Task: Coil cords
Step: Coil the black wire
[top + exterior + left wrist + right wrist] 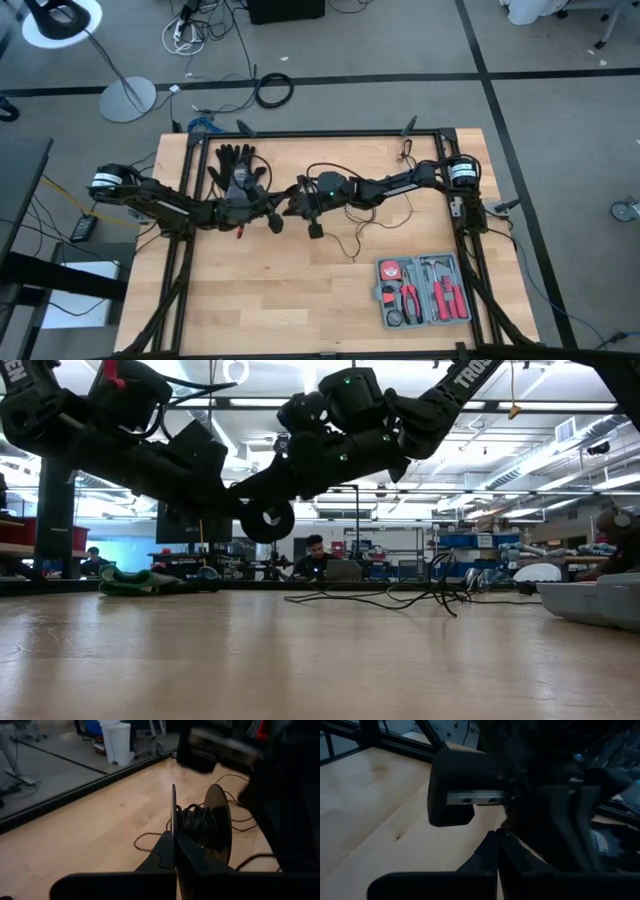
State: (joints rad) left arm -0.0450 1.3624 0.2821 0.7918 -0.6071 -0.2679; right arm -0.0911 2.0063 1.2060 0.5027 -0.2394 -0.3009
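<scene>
Nearest the front edge of the table [250,300], on the right, a grey tool case [424,290] with red-handled pliers is lying open. Farther in, over the table's middle, both arms are meeting above the wood. The left gripper [173,851] is clamping its fingers shut on the thin rim of a small black spool disc [218,822], with the cord's wound turns [197,822] sitting bunched between the two discs; in the low view this disc [267,520] is hanging clear of the tabletop. The right gripper [496,845] is pressing in close against the left arm's wrist, fingers clenched together, and whether they are pinching wire cannot be told. Loose black wire [350,235] is trailing across the wood just right of the grippers. Beyond, near the far left edge, a black glove [235,162] is lying flat.
</scene>
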